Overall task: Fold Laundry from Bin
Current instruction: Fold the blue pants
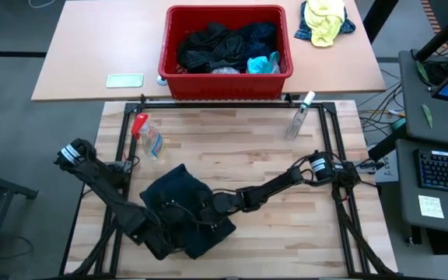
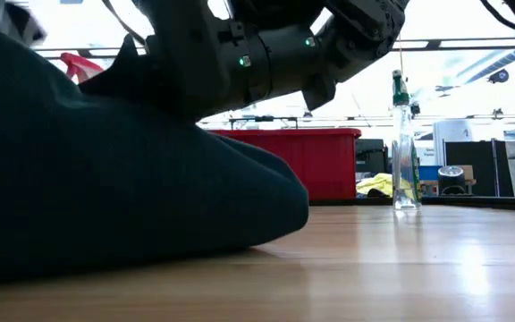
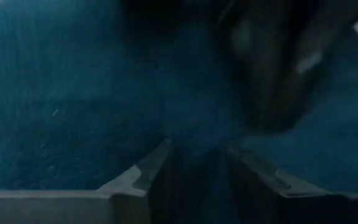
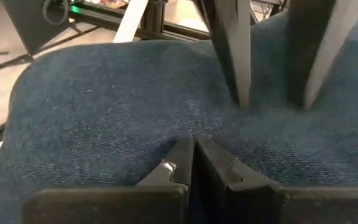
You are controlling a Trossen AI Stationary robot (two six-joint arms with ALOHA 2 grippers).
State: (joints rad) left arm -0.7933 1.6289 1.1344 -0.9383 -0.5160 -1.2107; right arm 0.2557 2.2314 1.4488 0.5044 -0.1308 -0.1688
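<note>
high view: a dark navy garment [image 1: 179,204] lies bunched on the wooden table [image 1: 286,233], near the front edge and left of centre. my left gripper [image 1: 179,225] is moving just over its front part, my right gripper [image 1: 207,208] reaches in from the right and sits on the cloth just beside it. the red bin [image 1: 225,76] stands on the far table behind, with more dark clothes [image 1: 216,47] and a turquoise piece [image 1: 261,64] inside. a clear spray bottle [image 1: 300,115] stands on the wood towards the right; a yellow-and-blue bundle [image 1: 323,22] lies right of the bin.

low view: the garment [image 2: 105,188] fills the left half as a rounded dark mound resting on the table [image 2: 401,268]. an arm crosses above it. the bin [image 2: 316,161] and the bottle [image 2: 404,152] show behind.

left wrist view: my two fingers [image 3: 145,174] stand a little apart, tips moving just over the blue cloth [image 3: 61,112], still closing.

right wrist view: my fingers [image 4: 176,165] are clenched together, tips touching, resting on the cloth [image 4: 104,118] with nothing visibly pinched. the left gripper's two fingers [image 4: 235,56] stand apart, tips moving just over the same cloth just ahead.
</note>
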